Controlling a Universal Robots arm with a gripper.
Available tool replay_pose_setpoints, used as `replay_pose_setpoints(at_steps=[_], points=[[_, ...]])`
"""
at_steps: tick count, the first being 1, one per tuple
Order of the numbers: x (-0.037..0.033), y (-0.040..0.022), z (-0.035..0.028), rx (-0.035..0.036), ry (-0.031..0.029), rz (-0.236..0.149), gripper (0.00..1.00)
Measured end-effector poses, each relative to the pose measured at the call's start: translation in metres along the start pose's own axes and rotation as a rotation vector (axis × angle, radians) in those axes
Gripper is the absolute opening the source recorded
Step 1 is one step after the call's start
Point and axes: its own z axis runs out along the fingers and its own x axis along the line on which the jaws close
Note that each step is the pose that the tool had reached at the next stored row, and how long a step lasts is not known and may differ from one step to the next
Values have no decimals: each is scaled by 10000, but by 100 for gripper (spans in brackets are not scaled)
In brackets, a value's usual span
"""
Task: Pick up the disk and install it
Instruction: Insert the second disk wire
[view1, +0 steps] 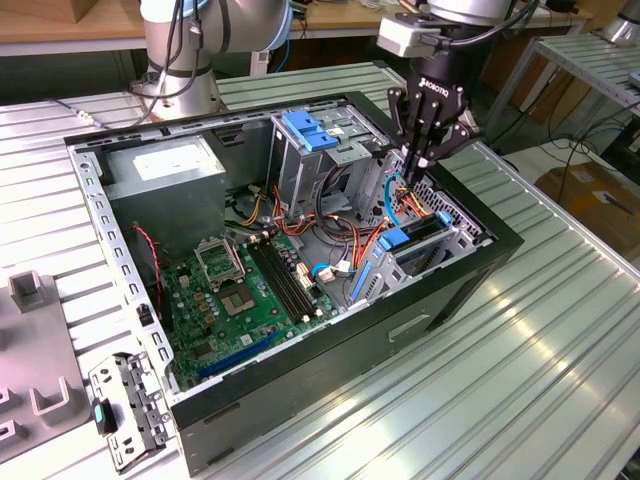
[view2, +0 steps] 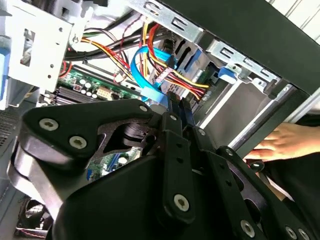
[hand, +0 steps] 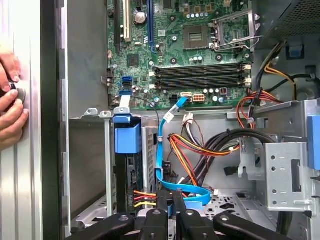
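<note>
The disk (view1: 428, 230) stands on edge as a dark slab in the drive bay at the exterior view's right side of the open computer case (view1: 470, 275), behind a blue plastic handle (view1: 394, 241). In the first wrist view the disk (hand: 131, 175) sits below that blue handle (hand: 127, 138), with red and yellow wires reaching it. My gripper (view1: 410, 172) hangs inside the case just beside the bay. Its fingers (hand: 162, 206) are drawn close together on the end of a flat blue cable (hand: 186, 193). The second wrist view shows the same pinch at the gripper (view2: 179, 109).
A green motherboard (view1: 245, 290) covers the case floor. A grey power-supply box (view1: 165, 165) and a tall metal cage with a blue handle (view1: 310, 135) stand at the back. Loose orange and black wires (hand: 200, 150) cross the middle. A person's hands are beyond the case's outer wall.
</note>
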Motion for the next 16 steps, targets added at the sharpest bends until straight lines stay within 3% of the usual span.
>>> replay_pose_setpoints(at_steps=[1,2,7,10,11,16], points=[[12,0,4,3,83,4,16],[24,6,9,7,97,7,16],[66,99,58,100,93,-11,16],[77,127,84,203,87,-47,16],[81,140,96,277,84,-67,16],[98,175,131,501,73,-134,16]])
